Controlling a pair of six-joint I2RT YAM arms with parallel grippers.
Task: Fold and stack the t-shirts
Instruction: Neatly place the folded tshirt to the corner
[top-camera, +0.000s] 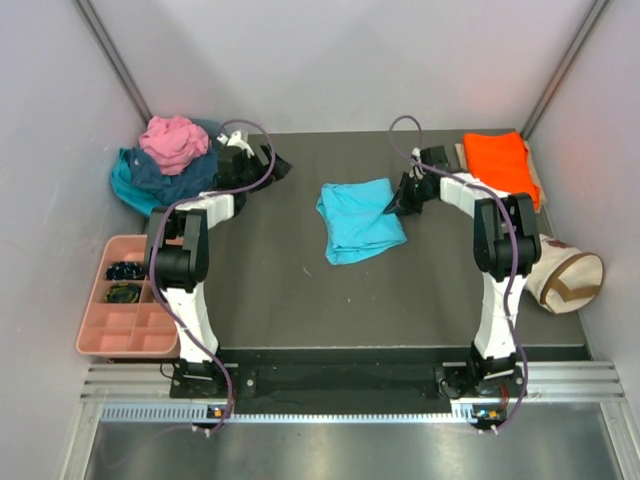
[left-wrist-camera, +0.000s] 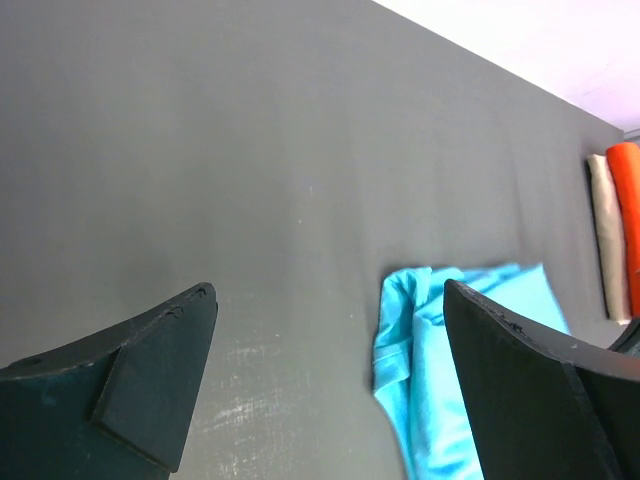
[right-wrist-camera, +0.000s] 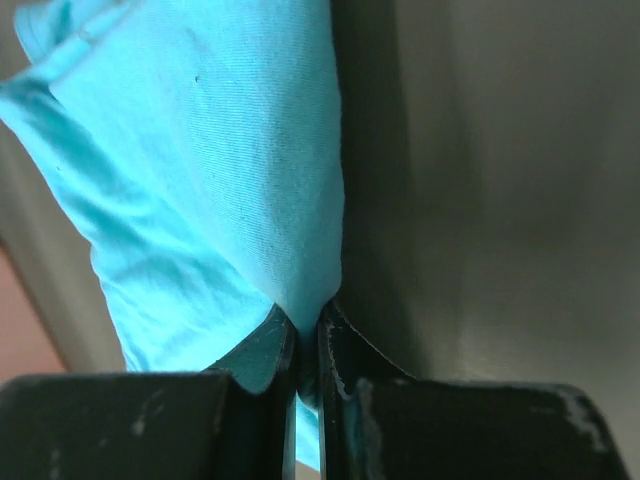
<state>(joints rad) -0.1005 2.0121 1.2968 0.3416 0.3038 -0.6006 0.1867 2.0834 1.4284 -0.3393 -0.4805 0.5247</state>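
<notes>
A folded bright turquoise t-shirt lies mid-table. My right gripper is shut on its right edge, the cloth pinched between the two jaws. An orange t-shirt lies folded at the back right. At the back left sits a heap of pink, navy and teal t-shirts. My left gripper hangs open beside that heap, nothing between its fingers, pointing across the mat toward the turquoise shirt.
A pink compartment tray with small dark items stands at the left front. A cream canvas bag with a brown strap lies at the right wall. Cream cloth lies beside the orange shirt. Walls close in on both sides.
</notes>
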